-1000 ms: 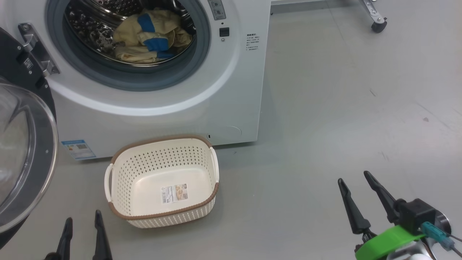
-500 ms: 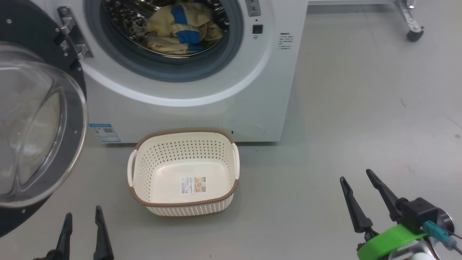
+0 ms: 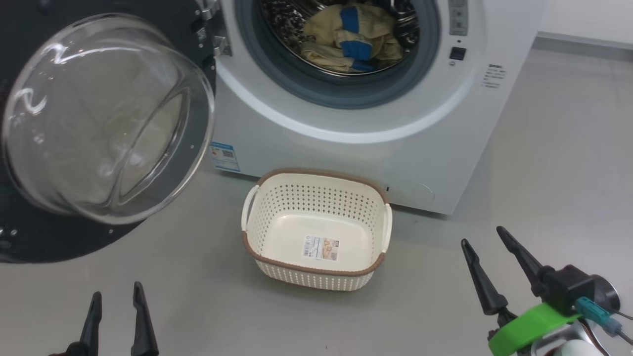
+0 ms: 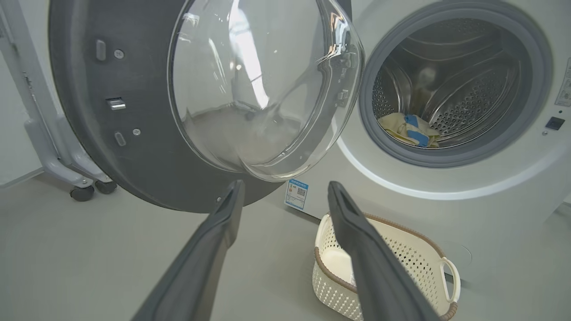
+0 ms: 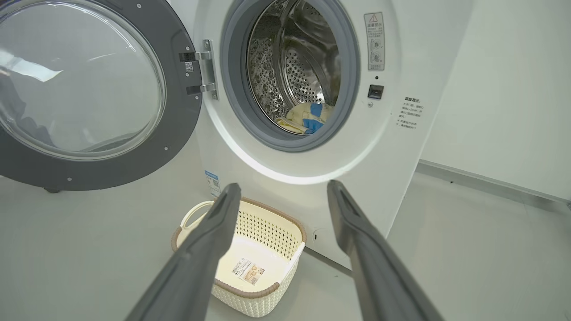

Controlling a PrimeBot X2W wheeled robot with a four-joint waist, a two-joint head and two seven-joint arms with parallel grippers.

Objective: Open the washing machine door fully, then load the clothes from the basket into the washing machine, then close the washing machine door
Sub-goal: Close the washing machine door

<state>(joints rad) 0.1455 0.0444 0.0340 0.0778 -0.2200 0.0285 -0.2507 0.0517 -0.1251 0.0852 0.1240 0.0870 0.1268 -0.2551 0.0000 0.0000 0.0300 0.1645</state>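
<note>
Washing machine point(image 3: 376, 148): ahead of both grippers, beyond their fingertips; mouth uncovered, steel drum point(image 5: 294, 67) exposed.
Washing machine door point(image 3: 106, 118): swung wide on its hinge point(image 5: 200, 69), ahead and to the left of the left gripper. Judged rigid and fairly heavy, the glass dome slick and rounded; best pushed on the flat black rim point(image 4: 84, 125) at the side far from the hinge, not on the glass.
Basket point(image 3: 316, 237): on the floor against the machine's foot, between the two grippers and ahead of them; nothing inside but a label sticker point(image 3: 321, 247).
Clothes point(image 3: 351, 42): pale yellow with blue patches, lying in the drum, well beyond either gripper. Loading looks done; closing remains.
Left gripper point(image 3: 116, 316): fingers spread wide, holding nothing.
Right gripper point(image 3: 489, 267): fingers spread wide, holding nothing.
</note>
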